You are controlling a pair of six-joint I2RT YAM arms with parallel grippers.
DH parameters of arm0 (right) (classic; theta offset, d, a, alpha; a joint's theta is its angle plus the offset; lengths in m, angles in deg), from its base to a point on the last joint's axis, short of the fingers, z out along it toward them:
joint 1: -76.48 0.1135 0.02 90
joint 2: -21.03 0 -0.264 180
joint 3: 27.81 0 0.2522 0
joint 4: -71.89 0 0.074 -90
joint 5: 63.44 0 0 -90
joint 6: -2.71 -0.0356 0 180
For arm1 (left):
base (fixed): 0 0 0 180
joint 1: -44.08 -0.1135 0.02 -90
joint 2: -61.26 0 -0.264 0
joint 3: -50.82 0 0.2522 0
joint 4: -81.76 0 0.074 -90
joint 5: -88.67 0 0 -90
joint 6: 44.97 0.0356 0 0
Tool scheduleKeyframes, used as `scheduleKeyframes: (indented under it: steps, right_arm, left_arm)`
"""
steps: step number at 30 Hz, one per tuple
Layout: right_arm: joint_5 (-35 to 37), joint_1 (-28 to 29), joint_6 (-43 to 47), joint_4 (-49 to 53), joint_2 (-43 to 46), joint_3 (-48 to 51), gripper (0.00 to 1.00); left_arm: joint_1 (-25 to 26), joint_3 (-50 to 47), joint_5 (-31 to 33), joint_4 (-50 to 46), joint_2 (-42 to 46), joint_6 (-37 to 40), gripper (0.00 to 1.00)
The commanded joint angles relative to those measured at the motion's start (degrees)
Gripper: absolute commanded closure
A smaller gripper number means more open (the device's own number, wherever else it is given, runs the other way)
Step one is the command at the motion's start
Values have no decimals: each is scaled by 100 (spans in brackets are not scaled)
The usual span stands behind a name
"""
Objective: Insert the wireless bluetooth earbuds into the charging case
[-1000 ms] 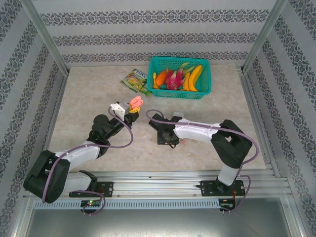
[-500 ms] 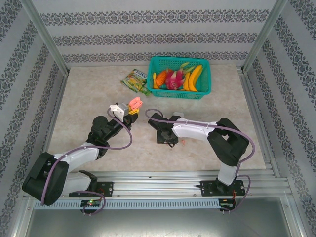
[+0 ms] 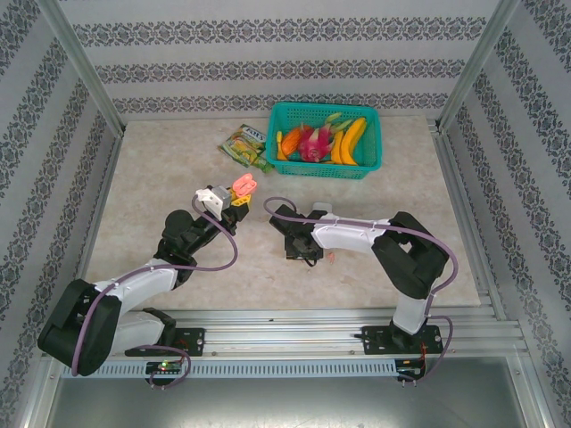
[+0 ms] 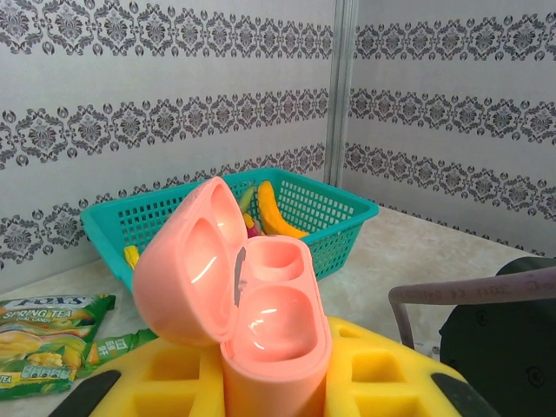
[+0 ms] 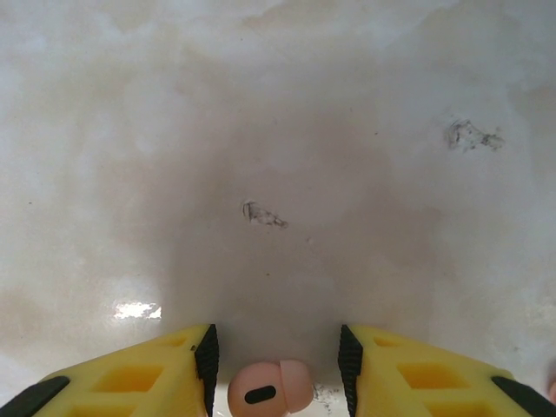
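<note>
Grip check: my left gripper (image 4: 276,382) clamped the glossy pink plastic charging case (image 4: 265,313), lid open. My right gripper (image 5: 276,354) stood open astride a tiny rounded pink earbud (image 5: 269,390) on the pale marbled tabletop (image 5: 278,156).

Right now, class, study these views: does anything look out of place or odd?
One pink earbud lies loose on the table, between the open jaws of the right end effector, while the pink charging case, held open in the left end effector, has both wells empty.
</note>
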Motion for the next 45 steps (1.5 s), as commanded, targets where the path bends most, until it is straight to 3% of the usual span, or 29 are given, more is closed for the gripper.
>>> scheduleKeyframes:
  steps: [1, 14, 25, 45]
  right_arm:
    - [-153, -58, -22, -111, -43, 214, 58]
    - [-273, -41, -85, -226, 90, 298, 66]
    - [-240, 36, -235, -91, 140, 289, 62]
    - [-69, 240, -513, 213, 159, 245, 65]
  left_arm:
    - [72, 90, -123, 22, 94, -13, 100]
    - [71, 135, -131, -59, 59, -13, 100]
    - [72, 170, -156, -22, -23, -48, 100]
    - [71, 170, -184, 0, -50, -110, 100]
